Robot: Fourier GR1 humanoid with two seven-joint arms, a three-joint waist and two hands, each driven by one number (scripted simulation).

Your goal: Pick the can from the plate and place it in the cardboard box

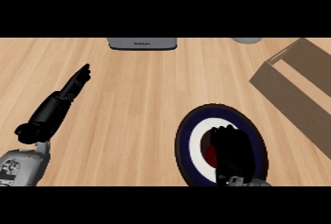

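Pale wood grain runs across the table (142, 109), which fills the whole view. The can sits on the plate (185, 141) at the lower right, almost wholly hidden. Only a red sliver (210, 153) shows at the plate's middle, and it may be the can's side, so its long axis cannot be read. The right robot hand (230, 146) lies directly over that spot, coming in from the lower edge and covering the plate's centre. Whether it has already closed round the can or merely hangs above it cannot be told from this angle.

The cardboard box (291, 83) stands up and to the right of the plate, near but apart from it, its open top facing the camera. The coming move looks like a short carry away from the robot and rightward. The right arm is plainly the nearer one. The left robot hand (74, 85) rests well off to the left, fingers straight, holding nothing. A grey appliance (143, 43) sits at the far edge.
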